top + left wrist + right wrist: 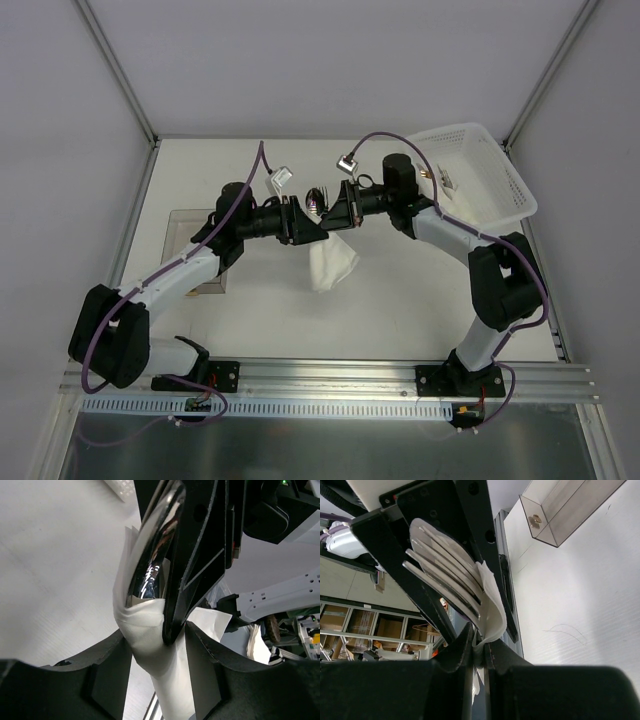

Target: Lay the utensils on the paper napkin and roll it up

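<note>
Above the middle of the table both grippers meet tip to tip on one bundle. The paper napkin [332, 262] is wrapped round the utensils and its loose end hangs down toward the table. In the left wrist view a shiny spoon bowl [152, 555] sticks out of the white paper napkin [150, 645], and my left gripper [157, 630] is part open round that wrapped part. In the right wrist view fork tines [445, 565] stick out of the napkin [492, 610], and my right gripper [479, 640] is pinched shut on its fold. From above, the left gripper [303, 222] faces the right gripper [338, 210].
A white lattice basket [475, 175] stands at the back right, next to the right arm's elbow. A clear plastic box [195, 250] lies at the left under the left arm, and shows as the clear box [560, 515] in the right wrist view. Bare table [400, 300] lies below the bundle.
</note>
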